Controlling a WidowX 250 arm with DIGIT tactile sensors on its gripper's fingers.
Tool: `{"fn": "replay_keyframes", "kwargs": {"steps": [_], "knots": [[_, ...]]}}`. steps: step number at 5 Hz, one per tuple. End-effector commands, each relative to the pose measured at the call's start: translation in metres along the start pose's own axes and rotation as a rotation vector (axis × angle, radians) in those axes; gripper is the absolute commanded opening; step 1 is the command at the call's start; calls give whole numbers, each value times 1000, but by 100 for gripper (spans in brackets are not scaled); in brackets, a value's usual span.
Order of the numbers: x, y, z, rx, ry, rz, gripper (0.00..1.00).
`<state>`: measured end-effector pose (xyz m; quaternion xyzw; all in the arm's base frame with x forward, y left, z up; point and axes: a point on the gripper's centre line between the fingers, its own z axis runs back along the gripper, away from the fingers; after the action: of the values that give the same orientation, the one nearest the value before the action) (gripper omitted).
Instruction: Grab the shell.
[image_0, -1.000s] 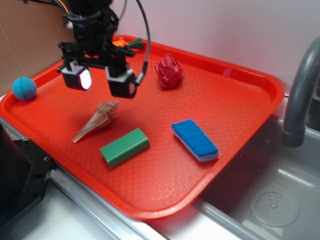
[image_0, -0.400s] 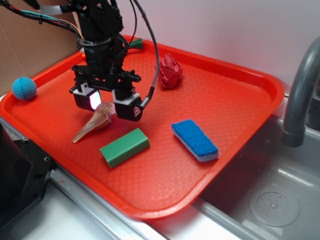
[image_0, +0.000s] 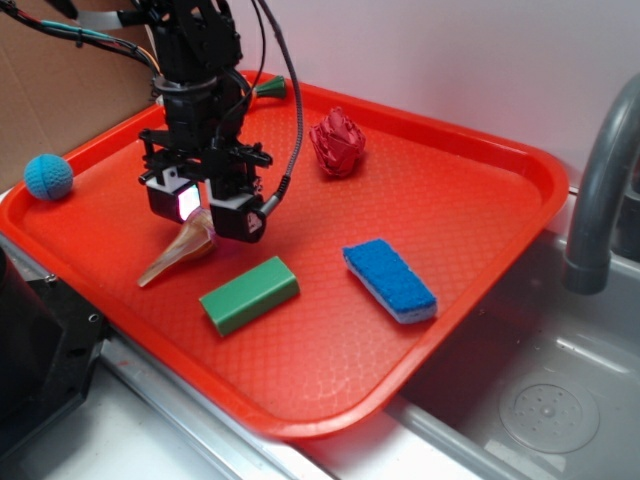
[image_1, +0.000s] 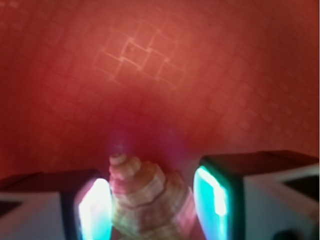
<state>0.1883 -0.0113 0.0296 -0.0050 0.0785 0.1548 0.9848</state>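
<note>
The shell (image_0: 172, 256) is tan and spiral, lying on the red tray (image_0: 450, 200) with its thin point aimed at the front left. My gripper (image_0: 206, 212) is down over its knobbly head, one finger on each side. In the wrist view the shell (image_1: 145, 200) sits between the lit pads of the gripper (image_1: 152, 205). The left pad touches it and so does the right pad. The jaws stand open around it. The shell rests on the tray.
On the tray lie a green block (image_0: 250, 294) just in front of the shell, a blue sponge (image_0: 390, 280), a red crumpled ball (image_0: 337, 143), a blue knitted ball (image_0: 48, 176) and a toy carrot (image_0: 262, 90) behind the arm. A grey faucet (image_0: 600, 180) and sink (image_0: 540, 400) are to the right.
The gripper has come down from above the tray onto the shell's head, and its fingers have drawn closer together around it. The shell's point has shifted slightly left.
</note>
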Motion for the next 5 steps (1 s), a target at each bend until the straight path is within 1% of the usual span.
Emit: {"fn": "replay_keyframes", "kwargs": {"steps": [1,2,3,4,5], "knots": [[2,2,7,2,-21,-11,0],[0,5,20,-19,-42,-52,0],[-8,28,70,-53,-170,-140,0],[-36,48,116,-66,-331,-133,0],[-29,50,151,-64,-373,-142,0]]}}
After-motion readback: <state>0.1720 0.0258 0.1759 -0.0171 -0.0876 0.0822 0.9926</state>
